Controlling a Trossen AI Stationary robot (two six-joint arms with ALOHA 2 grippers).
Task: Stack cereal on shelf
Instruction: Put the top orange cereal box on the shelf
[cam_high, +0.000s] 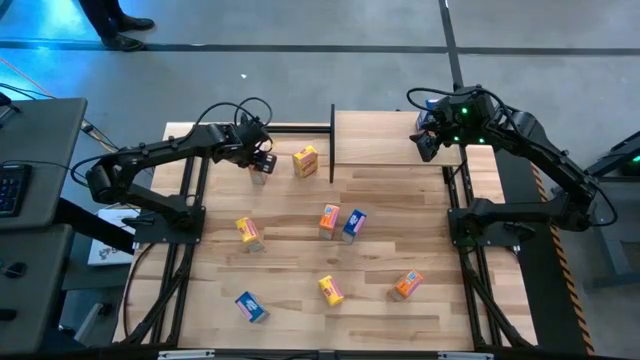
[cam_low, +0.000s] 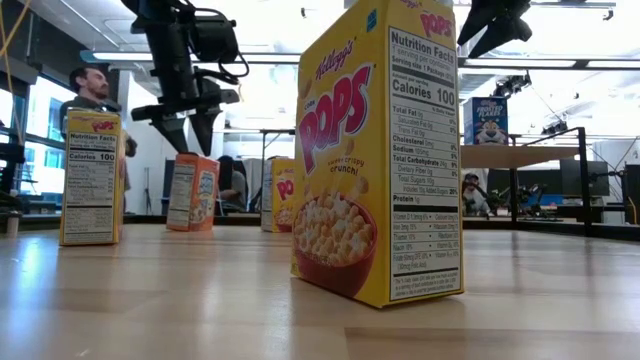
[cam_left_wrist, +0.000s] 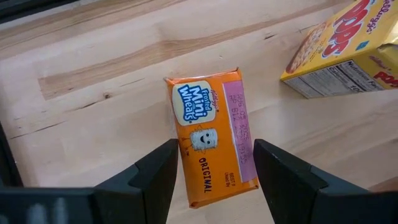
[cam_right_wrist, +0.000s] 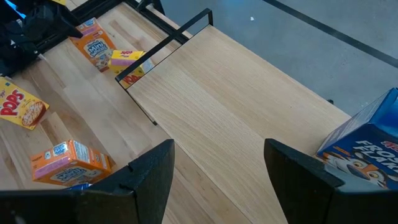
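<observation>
An orange cereal box stands upright on the table near its far left, beside a yellow box. My left gripper hangs open just above the orange box, pointing steeply down, with its fingertips clear of the box's top. The shelf, a light-wood board on black posts, stands at the far edge. A blue box stands on the shelf's right end. My right gripper is open high above the shelf, beside the blue box, with nothing between its fingers.
Several more boxes stand or lie on the table: yellow, orange, blue, yellow, orange, blue. Black frame posts run along both sides of the table. People show in the room beyond.
</observation>
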